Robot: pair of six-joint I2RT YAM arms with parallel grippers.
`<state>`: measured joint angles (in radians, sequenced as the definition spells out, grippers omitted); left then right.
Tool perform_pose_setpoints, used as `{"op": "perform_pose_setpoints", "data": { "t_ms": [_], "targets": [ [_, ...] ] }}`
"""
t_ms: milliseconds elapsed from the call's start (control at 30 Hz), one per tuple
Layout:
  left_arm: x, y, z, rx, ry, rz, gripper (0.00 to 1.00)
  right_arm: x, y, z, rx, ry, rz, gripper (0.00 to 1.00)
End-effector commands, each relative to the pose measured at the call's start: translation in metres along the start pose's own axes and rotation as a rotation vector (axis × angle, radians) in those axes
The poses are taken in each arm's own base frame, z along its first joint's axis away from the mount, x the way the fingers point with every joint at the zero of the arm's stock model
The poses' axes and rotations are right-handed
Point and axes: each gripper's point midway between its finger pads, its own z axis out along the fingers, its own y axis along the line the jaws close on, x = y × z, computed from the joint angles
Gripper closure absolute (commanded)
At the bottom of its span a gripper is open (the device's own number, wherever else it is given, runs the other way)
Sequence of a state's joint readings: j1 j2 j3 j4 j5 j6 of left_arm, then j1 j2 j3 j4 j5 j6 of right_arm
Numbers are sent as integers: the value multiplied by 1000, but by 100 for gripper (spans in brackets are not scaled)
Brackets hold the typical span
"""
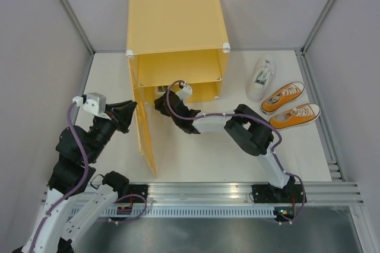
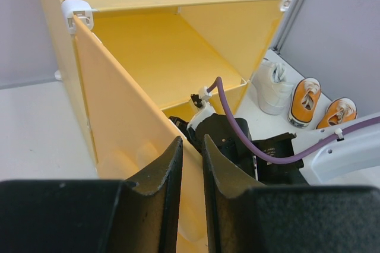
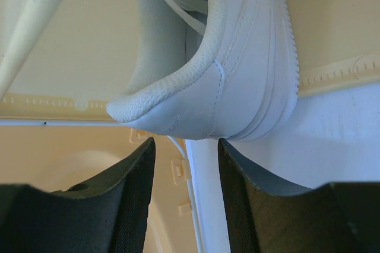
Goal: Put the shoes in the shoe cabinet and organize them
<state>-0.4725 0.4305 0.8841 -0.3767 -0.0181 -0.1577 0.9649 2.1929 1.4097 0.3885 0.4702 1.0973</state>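
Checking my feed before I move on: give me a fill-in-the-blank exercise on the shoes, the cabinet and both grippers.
1. The orange sneakers outside the shoe cabinet number ___.
2. The cabinet's door stands ___.
3. The right gripper is ___, just behind the heel of a white sneaker.
4. The left gripper is closed on the cabinet's ___.
Missing words: two; open; open; door.

1. Smooth, faintly glossy yellow-orange plastic: shoe cabinet [image 1: 175, 21], door included.
2. Smooth leather-like upper, pebbled collar lining: white sneaker [image 3: 243, 69].
3. Matt canvas-like cloth: orange sneakers [image 1: 284, 97].
4. Matt, finely grained black: right gripper fingers [image 3: 127, 205].
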Motion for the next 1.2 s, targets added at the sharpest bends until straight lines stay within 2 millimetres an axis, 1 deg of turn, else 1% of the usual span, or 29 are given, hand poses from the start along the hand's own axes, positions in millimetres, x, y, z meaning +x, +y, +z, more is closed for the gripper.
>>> {"op": "perform_pose_setpoints", "data": {
  "t_ms": [0,133,167,233,267,333,467,600,667,900,967,1000,1167],
  "targets": [
    [59,2,-7,19,212,32,76,-25,0,12,39,-79,55,48],
    [60,2,-7,20,214,30,76,-36,-7,17,63,-96,81,48],
    [59,2,-7,22,213,30,76,-37,-12,17,80,-96,75,48],
    [59,2,-7,20,212,30,76,-42,-12,20,84,-99,76,48],
    [59,2,-7,22,211,30,76,-42,-18,20,110,-94,67,48],
    [59,2,-7,21,209,30,76,-44,-20,20,119,-98,65,48],
    [58,2,-8,21,208,30,76,-52,-19,20,117,-112,68,49],
    [58,2,-8,21,208,30,76,-60,-14,25,110,-121,67,49],
    [58,2,-8,21,208,30,76,-64,-19,27,136,-124,59,49],
    [58,2,-7,21,208,31,76,-79,-14,31,133,-141,60,49],
    [59,2,-7,22,211,30,76,-82,-17,34,141,-141,56,49],
    [59,2,-7,22,209,30,76,-84,-15,35,139,-143,55,49],
    [59,2,-7,22,209,30,76,-88,-23,40,171,-146,40,50]
  ]
}}
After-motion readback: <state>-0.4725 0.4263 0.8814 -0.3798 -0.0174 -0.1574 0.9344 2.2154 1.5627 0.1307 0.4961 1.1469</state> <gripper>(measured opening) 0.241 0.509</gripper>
